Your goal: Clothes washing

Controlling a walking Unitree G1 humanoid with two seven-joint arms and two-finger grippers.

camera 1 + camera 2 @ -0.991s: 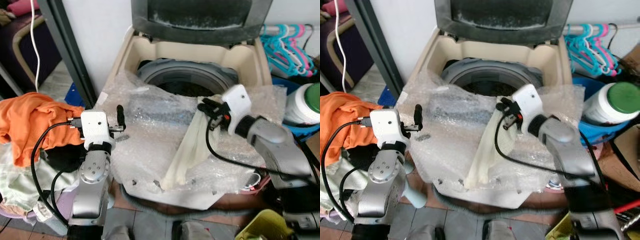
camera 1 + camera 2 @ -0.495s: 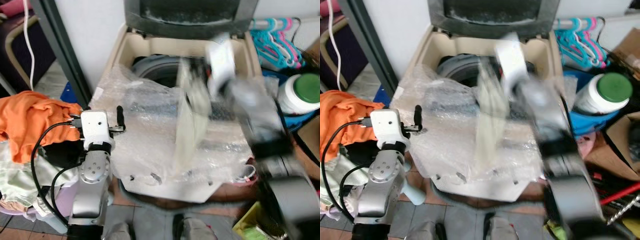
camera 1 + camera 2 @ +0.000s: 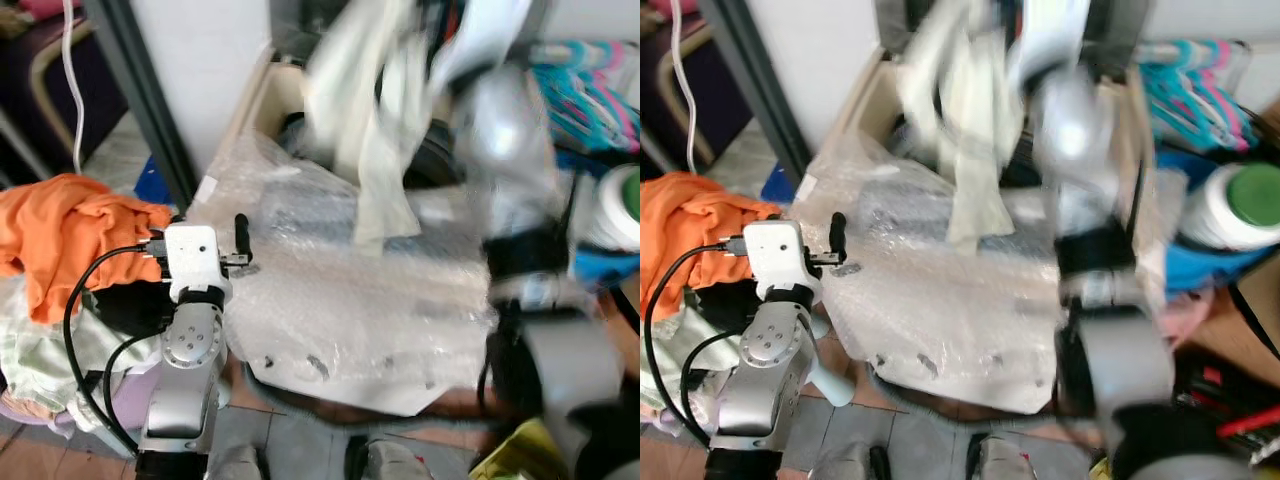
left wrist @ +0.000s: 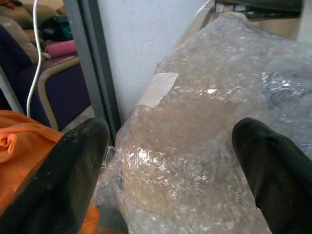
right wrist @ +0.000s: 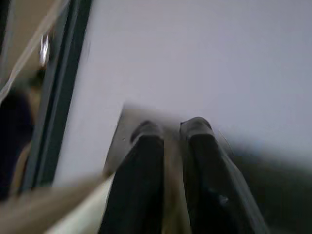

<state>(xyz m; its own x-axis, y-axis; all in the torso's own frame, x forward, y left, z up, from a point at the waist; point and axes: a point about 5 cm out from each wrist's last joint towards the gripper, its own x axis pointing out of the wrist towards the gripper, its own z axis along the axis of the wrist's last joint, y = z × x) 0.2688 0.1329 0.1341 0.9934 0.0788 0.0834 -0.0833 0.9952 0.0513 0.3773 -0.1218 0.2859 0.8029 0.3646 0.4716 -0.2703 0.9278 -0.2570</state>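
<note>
Cream cloth (image 3: 365,110), blurred, hangs above the washing machine (image 3: 270,100), pinched in the right gripper (image 5: 168,134), fingers nearly together on the fabric. Left gripper (image 4: 165,161) spread wide, empty, at the machine's bubble wrap (image 3: 340,290), beside orange clothes (image 3: 60,235).

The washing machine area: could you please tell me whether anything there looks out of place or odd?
Yes. A crumpled sheet of bubble wrap is draped over the front of the washing machine, hanging past its edge. That is odd for a washer in use. The right claw holds a pale cloth above it; the left claw is open beside the wrap.
</note>
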